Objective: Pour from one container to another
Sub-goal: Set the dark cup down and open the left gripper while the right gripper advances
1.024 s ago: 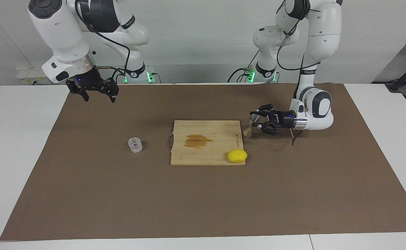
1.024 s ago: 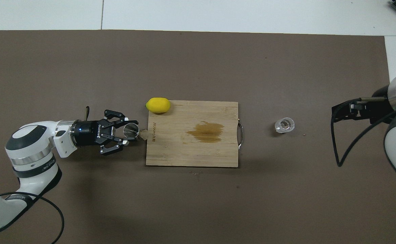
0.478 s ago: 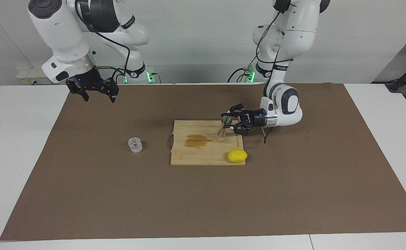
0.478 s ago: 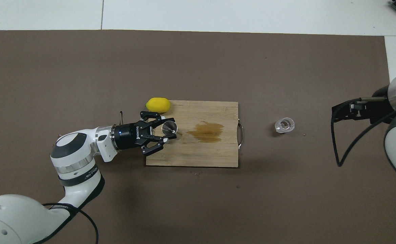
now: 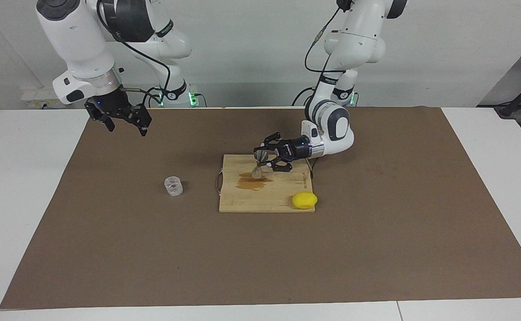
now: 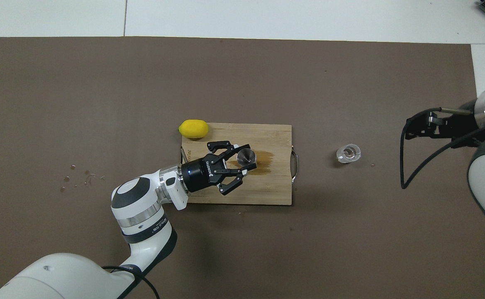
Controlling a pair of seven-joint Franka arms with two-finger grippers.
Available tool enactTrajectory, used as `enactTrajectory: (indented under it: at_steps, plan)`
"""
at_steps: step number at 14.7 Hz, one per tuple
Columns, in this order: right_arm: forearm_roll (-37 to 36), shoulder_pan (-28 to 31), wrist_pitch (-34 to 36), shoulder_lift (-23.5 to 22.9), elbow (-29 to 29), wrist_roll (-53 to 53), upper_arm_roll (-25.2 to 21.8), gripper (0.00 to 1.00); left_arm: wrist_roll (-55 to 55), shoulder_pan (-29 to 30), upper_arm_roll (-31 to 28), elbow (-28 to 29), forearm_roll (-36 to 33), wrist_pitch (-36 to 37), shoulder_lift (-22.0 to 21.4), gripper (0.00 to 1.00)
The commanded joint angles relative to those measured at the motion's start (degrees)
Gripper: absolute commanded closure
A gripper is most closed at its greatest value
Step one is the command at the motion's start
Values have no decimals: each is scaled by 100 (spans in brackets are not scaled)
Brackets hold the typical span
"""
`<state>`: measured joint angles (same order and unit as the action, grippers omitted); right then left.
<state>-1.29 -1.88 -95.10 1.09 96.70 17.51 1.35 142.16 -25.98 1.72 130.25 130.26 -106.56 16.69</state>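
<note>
Left gripper (image 5: 262, 162) clenched on small grey metal hourglass jigger (image 5: 259, 163), over wooden cutting board (image 5: 264, 196). Clear glass cup (image 5: 173, 186) stands on brown mat, toward right arm's end. Right gripper (image 5: 120, 119) waits raised, fingers spread, empty.

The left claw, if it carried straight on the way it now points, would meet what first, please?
Holding the jigger over the cutting board, the left claw points toward the right arm's end; the right arm probably comes first, though the claw may pass below.
</note>
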Motion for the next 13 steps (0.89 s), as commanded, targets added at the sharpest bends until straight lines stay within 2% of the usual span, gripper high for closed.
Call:
enactTrajectory:
  at_steps: [1, 4, 5, 7, 10, 11, 12, 13]
  plan:
    - [77, 30, -210, 172, 306, 689, 23, 1, 416, -136, -76, 0, 210, -417, -34, 63]
    - [138, 39, -228, 137, 507, 1419, 23, 1, 988, -346, -76, 9, 578, -542, 141, 63]
    - [382, 100, -245, 111, 578, 1700, 23, 1, 1015, -373, -84, 0, 588, -550, 151, 63]
    - [848, 283, -551, 111, 884, 2289, 14, 1, 1015, -417, -85, 0, 588, -559, 151, 63]
    - [1104, 372, -1009, 85, 1211, 3160, 14, 0, 1015, -417, -85, 18, 588, -568, 159, 62]
    - [1192, 416, -1036, -72, 1220, 3293, 14, 0, 1007, -417, -85, 26, 588, -603, 159, 48]
    - [1393, 512, -1063, -265, 1220, 3398, 14, 0, 1007, -417, -93, 26, 588, -620, 159, 3]
    - [1630, 635, -1098, -467, 1220, 3521, 14, 0, 998, -391, -93, 44, 588, -621, 168, 0]
